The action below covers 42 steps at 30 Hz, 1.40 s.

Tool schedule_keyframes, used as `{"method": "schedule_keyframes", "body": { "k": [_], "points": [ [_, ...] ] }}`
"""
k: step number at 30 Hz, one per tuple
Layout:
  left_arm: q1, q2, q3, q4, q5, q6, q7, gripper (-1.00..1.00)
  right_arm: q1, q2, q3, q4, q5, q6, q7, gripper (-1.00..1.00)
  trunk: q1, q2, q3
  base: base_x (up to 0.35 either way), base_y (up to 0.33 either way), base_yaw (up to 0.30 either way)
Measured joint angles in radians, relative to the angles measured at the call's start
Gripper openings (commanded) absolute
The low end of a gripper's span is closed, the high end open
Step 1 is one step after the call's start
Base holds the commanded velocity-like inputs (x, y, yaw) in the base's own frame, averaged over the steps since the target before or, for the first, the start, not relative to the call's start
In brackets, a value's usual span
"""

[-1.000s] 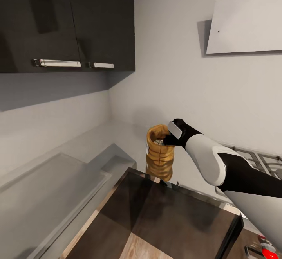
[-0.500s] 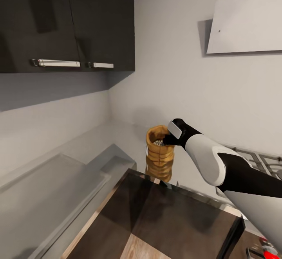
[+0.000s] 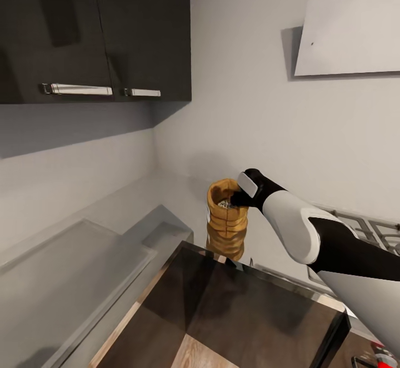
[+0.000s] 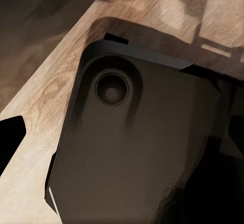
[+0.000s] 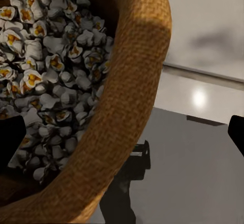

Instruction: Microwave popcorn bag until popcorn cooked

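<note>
The popcorn bag (image 3: 226, 212), a golden-brown sack full of white popped kernels (image 5: 46, 71), stands on the glossy countertop (image 5: 193, 173), mirrored in it. My right gripper (image 3: 238, 197) reaches to the bag's rim from the right. In the right wrist view the right gripper (image 5: 122, 137) is open astride the bag's wall (image 5: 127, 107), one dark fingertip (image 5: 10, 140) inside among the kernels and the other outside. My left gripper (image 4: 122, 142) hangs open over wooden floor (image 4: 56, 82) and a dark rounded robot part (image 4: 142, 148). A pale flat-topped box (image 3: 72, 268) lies lower left; whether it is the microwave I cannot tell.
A dark glassy panel (image 3: 244, 307) spans the foreground just below the bag. Dark wall cabinets (image 3: 94, 29) with steel handles hang upper left. A pale hood panel (image 3: 350, 29) is on the wall upper right, and the steel gas hob (image 3: 369, 228) shows behind my right arm.
The whole view has shifted very slightly. The right gripper and the popcorn bag stay where they were.
</note>
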Motion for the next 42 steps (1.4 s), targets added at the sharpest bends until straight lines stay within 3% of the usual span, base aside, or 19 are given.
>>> {"method": "schedule_keyframes", "body": {
  "k": [6,32,42],
  "points": [
    [0.000,0.000,0.000,0.000,0.000,0.000,0.000,1.00,0.000,-0.005,0.000,0.013,-0.076,-0.002,0.006,1.00,0.000,0.000,0.000,0.000,0.000,0.000],
    [0.000,0.000,0.003,0.000,-0.002,0.001,0.000,1.00,0.002,-0.012,0.013,-0.042,-0.077,-0.002,-0.005,1.00,0.000,0.000,0.000,0.054,0.000,0.000],
    [0.000,0.000,0.003,0.000,-0.001,0.001,0.003,1.00,0.002,-0.012,0.012,-0.015,-0.084,0.086,-0.004,1.00,0.000,0.000,0.000,0.000,0.000,0.000]
  ]
}}
